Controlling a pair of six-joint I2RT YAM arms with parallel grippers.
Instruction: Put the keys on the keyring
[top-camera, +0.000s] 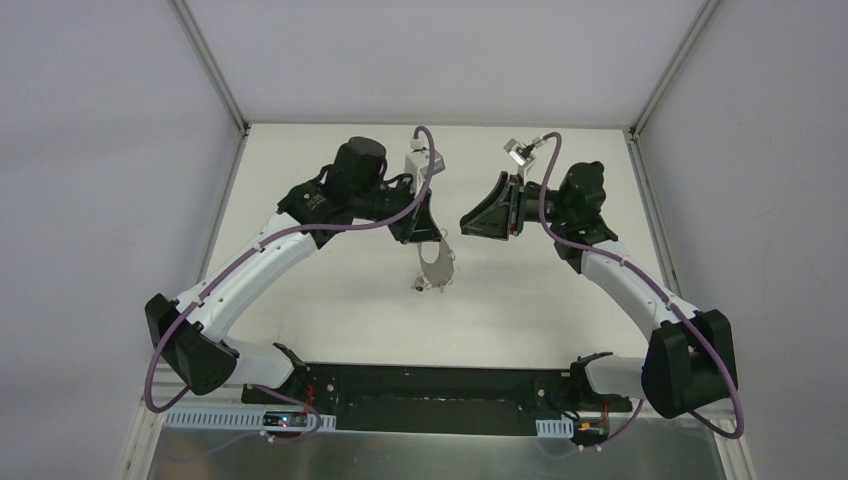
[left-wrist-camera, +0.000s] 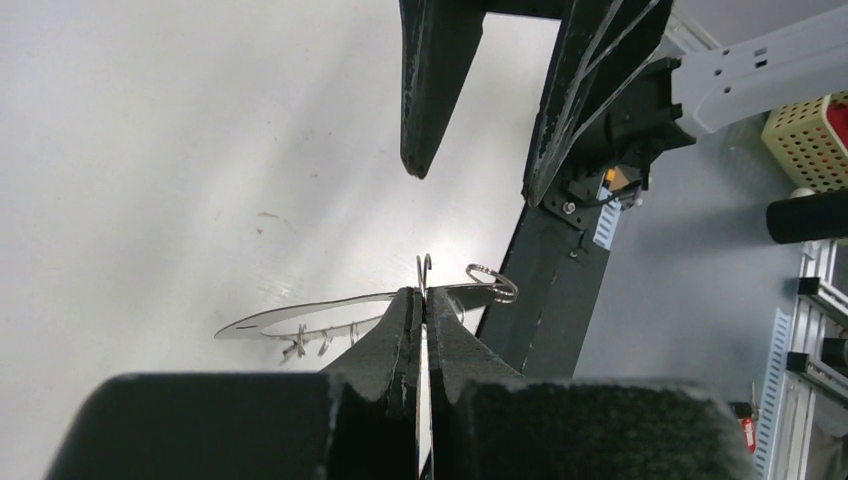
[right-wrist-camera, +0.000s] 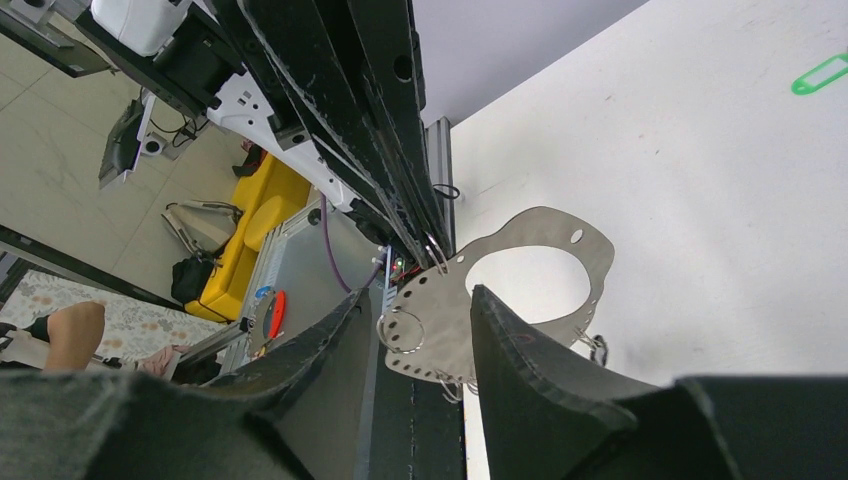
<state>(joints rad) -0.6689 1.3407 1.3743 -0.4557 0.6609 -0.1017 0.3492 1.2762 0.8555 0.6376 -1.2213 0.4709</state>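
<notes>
The left tool (left-wrist-camera: 424, 300) was pressed together on the rim of the keyring (right-wrist-camera: 540, 250), which showed here as a flat silver plate with a wide opening, a row of punched holes and a few small split rings (right-wrist-camera: 400, 330). In the top view the plate hung at 6 o'clock from that tool. Its lower edge was clear of the surface (right-wrist-camera: 700, 200).

The right tool (right-wrist-camera: 420, 300) stood at 3 o'clock of the left one in the top view. Its fingers were apart and held nothing, and the plate's near edge sat just past them.

The key (right-wrist-camera: 820, 75), with its green head, lay flat on the surface, well apart from the plate, at about 2 o'clock of it in the right wrist view. No key hung on the plate.

The step in hand looked like a handover of the plate from the left tool to the right: plate presented, key not yet fetched. The next move probably called for the right tool to take hold of the plate. A flat, small key would likely be hard to lift cleanly.
</notes>
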